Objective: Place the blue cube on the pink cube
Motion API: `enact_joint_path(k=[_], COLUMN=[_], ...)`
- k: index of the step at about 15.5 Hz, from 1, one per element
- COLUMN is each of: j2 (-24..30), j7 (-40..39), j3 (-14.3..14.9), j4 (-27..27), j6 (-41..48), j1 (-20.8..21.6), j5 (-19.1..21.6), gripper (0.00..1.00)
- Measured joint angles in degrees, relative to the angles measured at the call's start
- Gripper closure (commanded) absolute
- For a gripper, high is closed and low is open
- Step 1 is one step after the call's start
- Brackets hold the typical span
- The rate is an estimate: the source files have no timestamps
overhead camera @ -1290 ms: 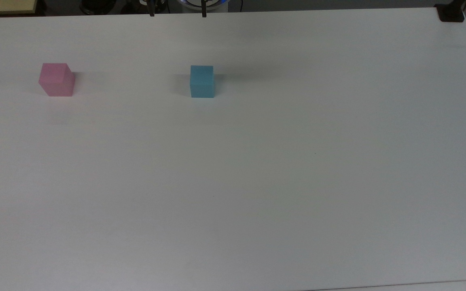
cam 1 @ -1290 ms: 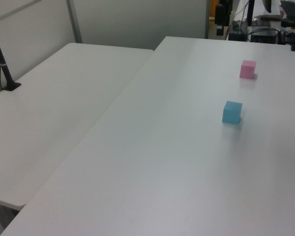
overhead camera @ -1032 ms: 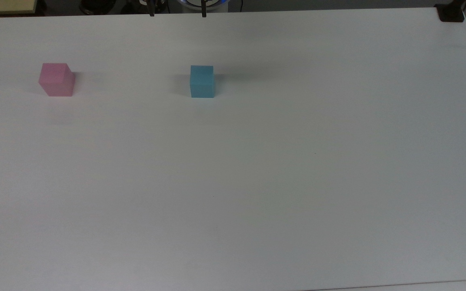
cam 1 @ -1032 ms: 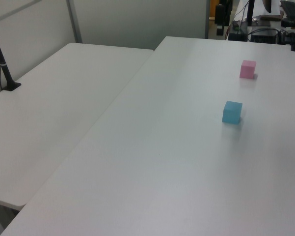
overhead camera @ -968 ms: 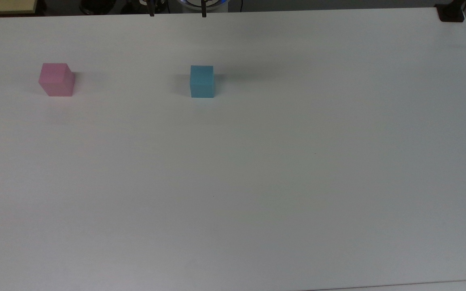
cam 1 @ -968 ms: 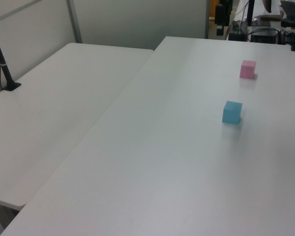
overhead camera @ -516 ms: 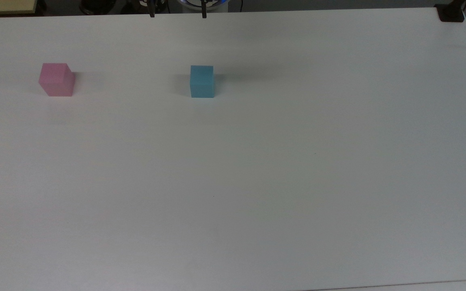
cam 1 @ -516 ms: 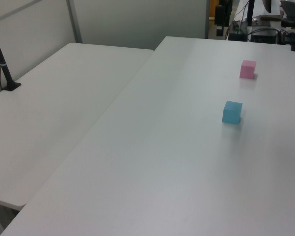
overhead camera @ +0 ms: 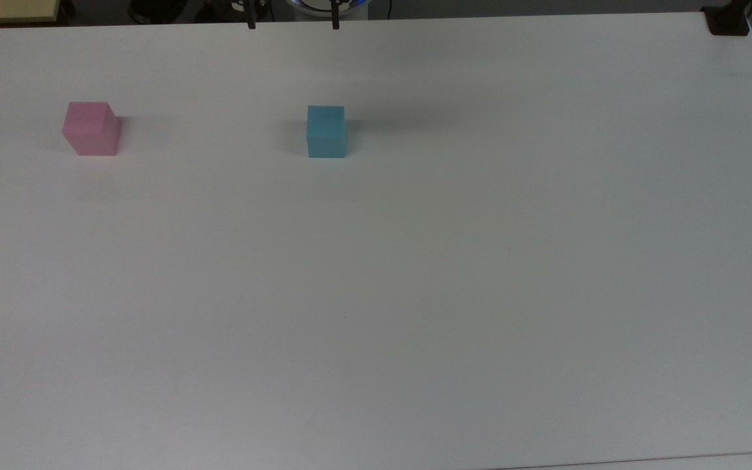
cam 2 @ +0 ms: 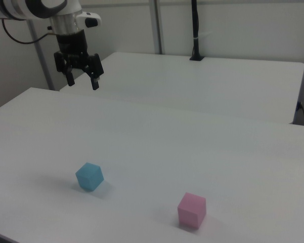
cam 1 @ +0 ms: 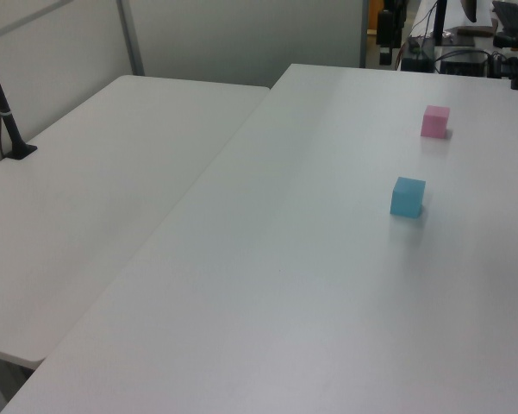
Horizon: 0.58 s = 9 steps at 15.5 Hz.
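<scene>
The blue cube (overhead camera: 326,131) rests on the white table (overhead camera: 415,274), toward the far edge, also seen as the blue cube (cam 1: 407,197) and the blue cube (cam 2: 89,176). The pink cube (overhead camera: 91,128) sits apart from it, toward the top view's left; it shows too as the pink cube (cam 1: 434,122) and the pink cube (cam 2: 191,210). My gripper (cam 2: 83,83) hangs open and empty high above the table, well up from the blue cube. In the top view its two fingertips (overhead camera: 251,25) poke in at the upper edge, with the gripper (overhead camera: 293,26) beyond the blue cube.
A second white table (cam 1: 95,198) adjoins on the left view's left, with a black post (cam 1: 4,112) clamped on it. A black clamp (overhead camera: 727,23) sits at the top view's far right corner. Cables and equipment (cam 1: 452,52) lie beyond the table's end.
In the top view the gripper's fingertips have shifted slightly to the right. Both cubes have stayed where they were.
</scene>
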<state>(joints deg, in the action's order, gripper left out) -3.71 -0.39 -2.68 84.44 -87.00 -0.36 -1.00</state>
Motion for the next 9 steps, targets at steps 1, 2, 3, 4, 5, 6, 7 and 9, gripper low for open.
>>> enact_joint_path(k=[1,2,3,4,5,6,7,9], j2=[-0.03,-0.04,-0.04,-0.04,-0.01,0.03,0.1,0.46], j7=[-0.07,-0.08,-0.08,0.09,0.94,2.16,3.68,6.53], j3=[-0.18,-0.26,-0.31,-0.37,-0.4,-0.44,-0.45,-0.48], j4=[0.01,0.02,0.03,0.03,0.03,0.03,0.03,0.25], j6=[0.0,0.0,0.0,0.0,0.0,0.0,0.0,0.0], j1=[0.22,0.86,1.86,3.08,4.33,5.42,6.48,7.84], j5=[0.0,0.01,0.02,0.02,0.02,0.02,0.02,0.02], gripper=[0.0,0.0,0.0,0.0,0.0,0.0,0.0,0.0])
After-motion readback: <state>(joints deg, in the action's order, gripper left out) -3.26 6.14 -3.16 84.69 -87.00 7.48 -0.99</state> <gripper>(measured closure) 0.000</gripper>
